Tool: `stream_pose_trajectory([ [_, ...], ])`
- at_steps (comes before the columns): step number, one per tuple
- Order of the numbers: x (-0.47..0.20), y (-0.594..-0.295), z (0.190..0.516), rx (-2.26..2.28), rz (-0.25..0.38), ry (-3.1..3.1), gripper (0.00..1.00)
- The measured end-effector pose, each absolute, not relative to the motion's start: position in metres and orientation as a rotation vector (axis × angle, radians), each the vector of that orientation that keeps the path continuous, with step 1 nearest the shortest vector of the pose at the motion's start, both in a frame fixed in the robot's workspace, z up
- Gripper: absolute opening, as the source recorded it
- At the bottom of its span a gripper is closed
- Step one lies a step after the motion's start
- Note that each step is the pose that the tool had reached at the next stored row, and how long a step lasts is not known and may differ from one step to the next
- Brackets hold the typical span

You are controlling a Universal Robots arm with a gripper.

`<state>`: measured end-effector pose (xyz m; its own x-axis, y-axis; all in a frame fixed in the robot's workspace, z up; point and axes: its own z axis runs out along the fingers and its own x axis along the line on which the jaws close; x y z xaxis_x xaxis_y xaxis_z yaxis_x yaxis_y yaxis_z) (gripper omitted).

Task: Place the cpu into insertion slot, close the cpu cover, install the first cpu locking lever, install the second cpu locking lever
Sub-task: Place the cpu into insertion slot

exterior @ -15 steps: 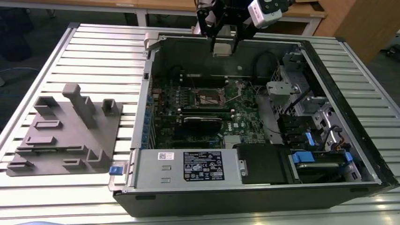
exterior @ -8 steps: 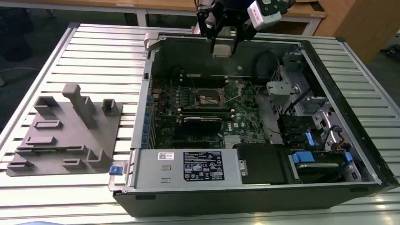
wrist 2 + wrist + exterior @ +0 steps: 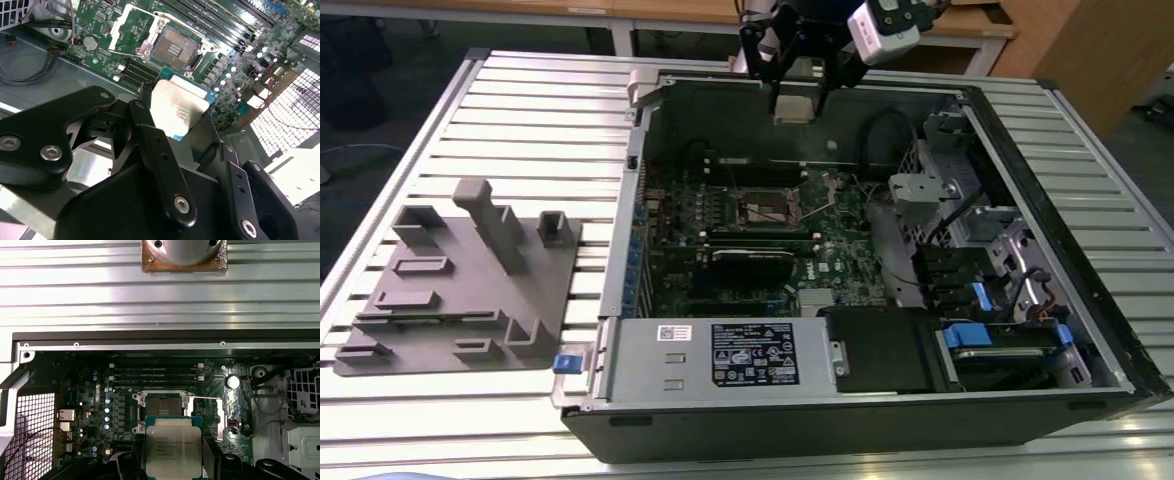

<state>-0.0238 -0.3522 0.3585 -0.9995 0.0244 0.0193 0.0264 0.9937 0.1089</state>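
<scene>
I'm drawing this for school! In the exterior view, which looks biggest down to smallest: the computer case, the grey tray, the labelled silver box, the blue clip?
1. Computer case
2. Grey tray
3. Labelled silver box
4. Blue clip
The tray sits about as near the camera as the box, so that order seems fair.

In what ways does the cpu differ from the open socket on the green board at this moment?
The cpu has a plain pale silvery top; the socket shows a dark field of contacts inside a metal frame. The cpu is gripped by the end effector, clear of the board; the socket sits fixed on the board, uncovered and empty. Both are square, with a similar outline.
</scene>
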Motion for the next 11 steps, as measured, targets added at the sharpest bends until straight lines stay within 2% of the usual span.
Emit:
stream_pose_trajectory([
  [11, -0.0266, -0.3523, 0.3581, -0.04, -0.171, -3.119, 0.54],
])
